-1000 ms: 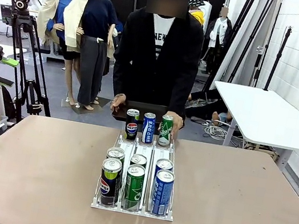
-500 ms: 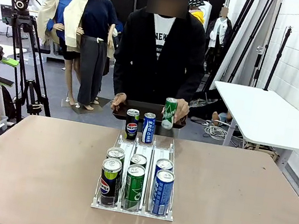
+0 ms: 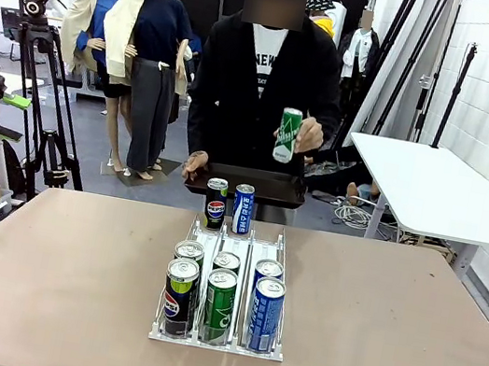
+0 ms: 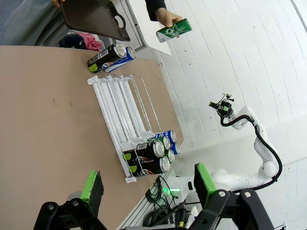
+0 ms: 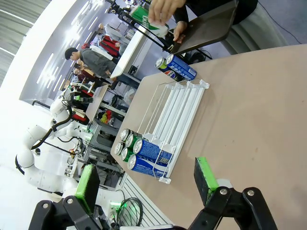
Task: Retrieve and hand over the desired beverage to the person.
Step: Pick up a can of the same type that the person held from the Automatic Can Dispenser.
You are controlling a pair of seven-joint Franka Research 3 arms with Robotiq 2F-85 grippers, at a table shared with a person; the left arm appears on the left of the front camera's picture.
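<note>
Green can in the person's hand, well apart from left gripper and right gripper, both spread wide, empty.

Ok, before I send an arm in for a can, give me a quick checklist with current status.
1. The left end effector open and empty: ok.
2. The right end effector open and empty: ok.
3. Choice shown: a hand of the person holds a green can above the black tray: ok, probably the cue.
4. Match available: front green can, middle lane, near end of the white rack, upright: ok.
5. Same brand as the held can: cannot tell.
6. Person's hands apart from the rack: ok.
</note>
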